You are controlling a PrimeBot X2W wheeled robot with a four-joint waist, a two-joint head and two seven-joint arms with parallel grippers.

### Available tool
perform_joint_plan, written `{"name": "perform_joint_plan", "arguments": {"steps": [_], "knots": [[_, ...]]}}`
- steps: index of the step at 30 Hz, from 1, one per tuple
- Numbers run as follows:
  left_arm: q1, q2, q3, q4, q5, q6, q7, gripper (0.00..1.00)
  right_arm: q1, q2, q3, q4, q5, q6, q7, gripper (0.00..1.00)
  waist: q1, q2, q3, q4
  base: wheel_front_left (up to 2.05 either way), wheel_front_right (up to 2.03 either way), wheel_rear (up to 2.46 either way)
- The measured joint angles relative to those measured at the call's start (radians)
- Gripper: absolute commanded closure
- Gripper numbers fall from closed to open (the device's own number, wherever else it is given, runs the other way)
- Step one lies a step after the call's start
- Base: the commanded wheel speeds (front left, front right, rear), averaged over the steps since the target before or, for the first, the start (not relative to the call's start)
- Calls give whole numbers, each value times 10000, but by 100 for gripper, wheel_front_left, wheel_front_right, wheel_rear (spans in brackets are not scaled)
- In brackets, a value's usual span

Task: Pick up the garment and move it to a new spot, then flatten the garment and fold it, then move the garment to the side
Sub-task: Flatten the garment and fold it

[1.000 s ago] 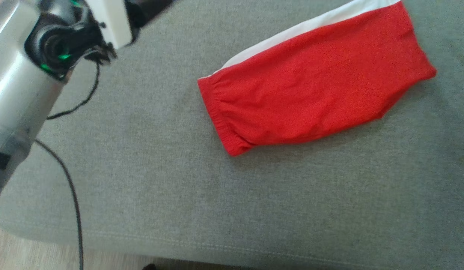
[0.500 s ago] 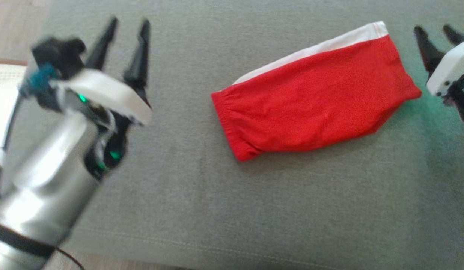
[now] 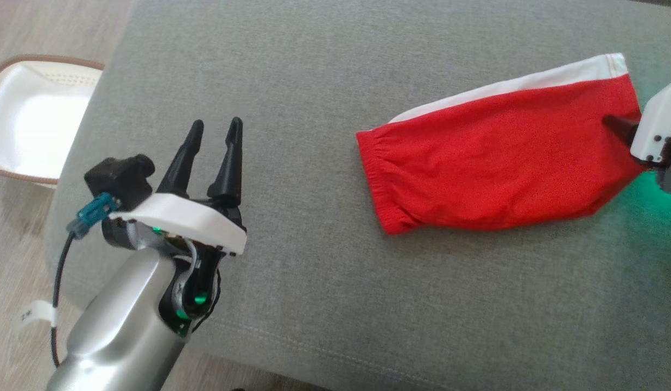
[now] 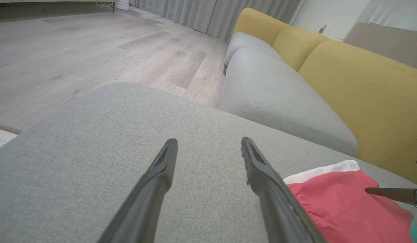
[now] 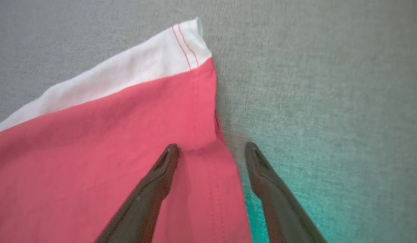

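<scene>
Two-thirds through, judging by fold | straddles garment (image 3: 504, 157) edge with open fingers (image 5: 158, 182) of right gripper (image 5: 212, 148) | holds left gripper (image 3: 216, 124) spread, well apart | lacks move aside

Garment (image 3: 504, 163) on cushion (image 3: 314, 304), toward its right side in head view; left gripper (image 3: 216, 123) over cushion's left part, well apart from garment; right gripper (image 5: 211, 146) at garment's right edge, astride it: one finger over cloth, other over bare cushion just beside; basket (image 3: 42, 58) on floor (image 3: 20, 228), left of cushion; sofa (image 4: 279, 101) behind cushion in left wrist view
</scene>
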Motion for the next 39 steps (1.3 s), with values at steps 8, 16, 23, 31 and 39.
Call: {"name": "perform_joint_plan", "arguments": {"steps": [8, 16, 23, 31, 39], "knots": [[473, -518, 433, 211, 449, -341, 0, 0, -74, 207, -90, 132, 823, 0, 1231, 10, 0, 0, -97, 230, 0, 0, 0], [780, -736, 1127, 144, 1891, -339, 0, 0, 328, 408, -29, -8, 830, 0, -165, 100, 0, 0, -255, -111, 0, 0, 0], [1637, -957, 1916, -73, 2905, -347, 0, 0, 430, 412, -98, -405, 1179, 0, -1310, 100, 0, 0, -622, -836, 0, 0, 0], [2255, -1225, 2297, -113, 3486, -497, 0, 0, 1575, 422, -278, -629, 1712, 0, -2568, 100, 0, 0, -1139, -1938, 0, 0, 0], [2432, -1427, 2414, 109, 3753, -696, 0, 0, 1610, 257, -79, -1204, 1760, 0, -3348, 100, 0, 0, -1514, -2208, 0, 0, 0]]}}
